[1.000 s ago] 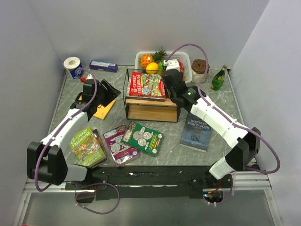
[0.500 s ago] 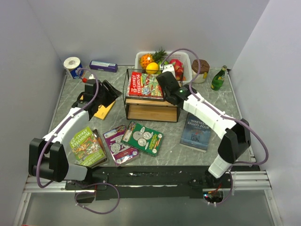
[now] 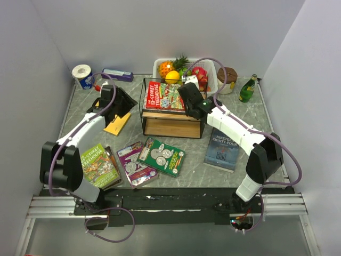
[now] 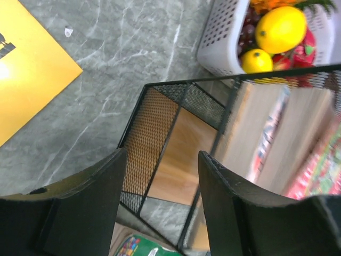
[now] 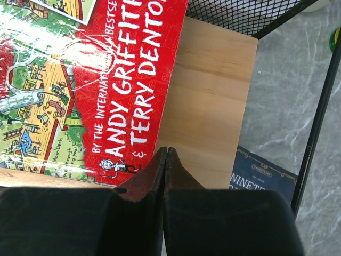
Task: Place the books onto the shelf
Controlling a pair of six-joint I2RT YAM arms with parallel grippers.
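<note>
On shelf [image 3: 170, 127] top: red book [image 3: 165, 96] lying flat.
Right gripper [image 5: 166, 154] closed tight, empty, above red book; left gripper [image 4: 161, 156] parted, holding nothing, beside shelf.

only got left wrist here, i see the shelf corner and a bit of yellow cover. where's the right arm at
Observer: The right gripper is shut and empty. It sits over the bare wood of the shelf top board, beside the red book.
Operator: is that red one lying properly
Observer: It lies flat on another book on the top board, cover up.
Operator: what else needs shelving
Observer: Four covers show on the table toward the arms' bases: the green Treehouse book, the purple book, the green book with coins and the dark blue book.
</note>
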